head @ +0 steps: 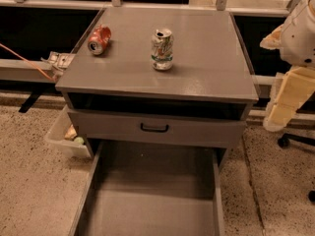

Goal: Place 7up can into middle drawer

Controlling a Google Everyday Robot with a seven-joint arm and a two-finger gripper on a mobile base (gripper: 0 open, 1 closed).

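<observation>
7up can (pixel 162 49) on cabinet top (pixel 209 63), middle drawer (pixel 152 200) open, gripper (pixel 283 109) far right

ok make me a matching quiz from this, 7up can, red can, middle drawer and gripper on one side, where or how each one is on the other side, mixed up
Things
1. 7up can
2. red can
3. middle drawer
4. gripper

Place or state
a. pulled open, low in the view
b. lying on its side, back left of the cabinet top
c. at the view's right edge, beside the cabinet, away from both cans
d. standing upright on the cabinet top

Pairs: 1-d, 2-b, 3-a, 4-c
</observation>
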